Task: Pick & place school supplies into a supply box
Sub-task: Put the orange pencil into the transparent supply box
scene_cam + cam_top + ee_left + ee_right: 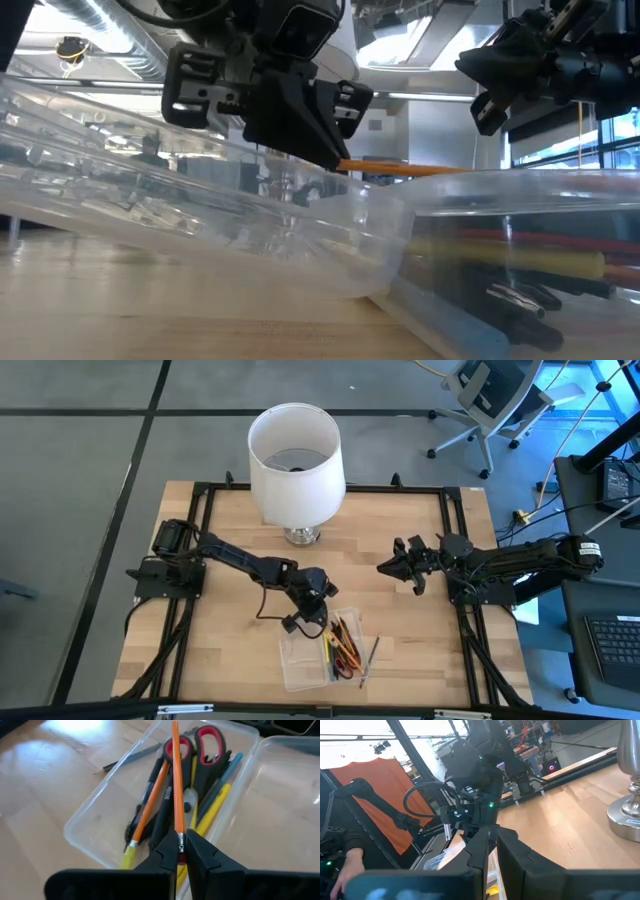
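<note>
High view: the left gripper (312, 606) sits at frame centre over the clear supply box (322, 650), lower centre (pens and scissors inside). The right gripper (400, 565), centre right, hangs clear of it, fingers closed on nothing. A white lamp (296, 458) stands at upper centre.

Low view: the box wall (300, 225) fills the foreground.

Left wrist view: fingers (167, 855) clamp an orange pencil (177, 785) above the red-handled scissors (200, 747).

Right wrist view: the lamp base (627, 815) is at right.
</note>
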